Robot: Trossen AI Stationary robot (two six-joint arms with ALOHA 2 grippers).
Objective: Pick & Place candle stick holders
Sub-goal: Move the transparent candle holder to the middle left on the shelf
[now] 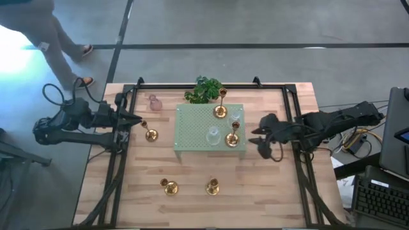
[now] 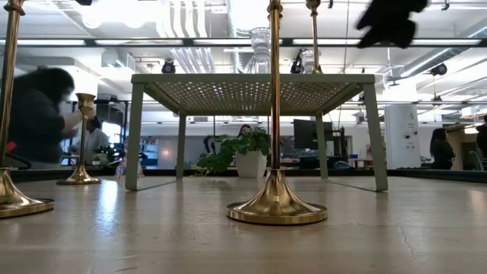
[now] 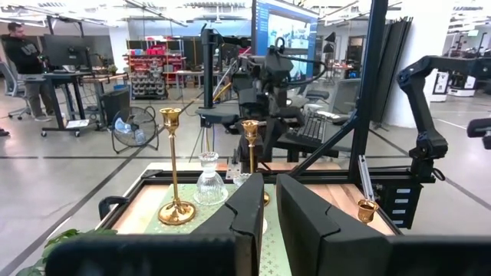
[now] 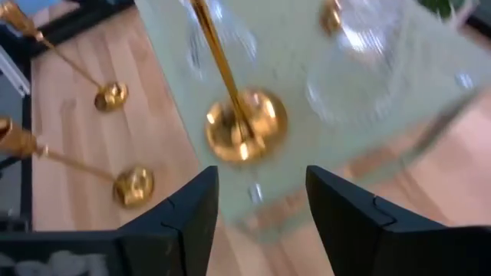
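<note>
A pale green perforated stand [image 1: 192, 131] stands mid-table. It bears two gold holders [image 1: 220, 112] [image 1: 232, 140] and two clear glass ones [image 1: 213, 135] [image 1: 236, 117]. Three more gold holders stand on the wood, one on the left [image 1: 151, 135] and two near the front [image 1: 169, 187] [image 1: 213, 188]. A pink glass one [image 1: 153, 102] stands at the far left. My left gripper [image 1: 137, 121] is shut and empty, raised beside the left holder's cup [image 3: 367, 207]. My right gripper [image 1: 259, 140] is open and empty, raised just right of the stand's right edge, beside a gold holder.
A leafy plant [image 1: 203, 89] stands behind the stand at the far edge. Black frame rails [image 1: 118, 160] [image 1: 300, 160] run along both sides of the table. Bare wood lies left and right of the stand. A person walks on the floor beyond the far left corner [image 1: 64, 51].
</note>
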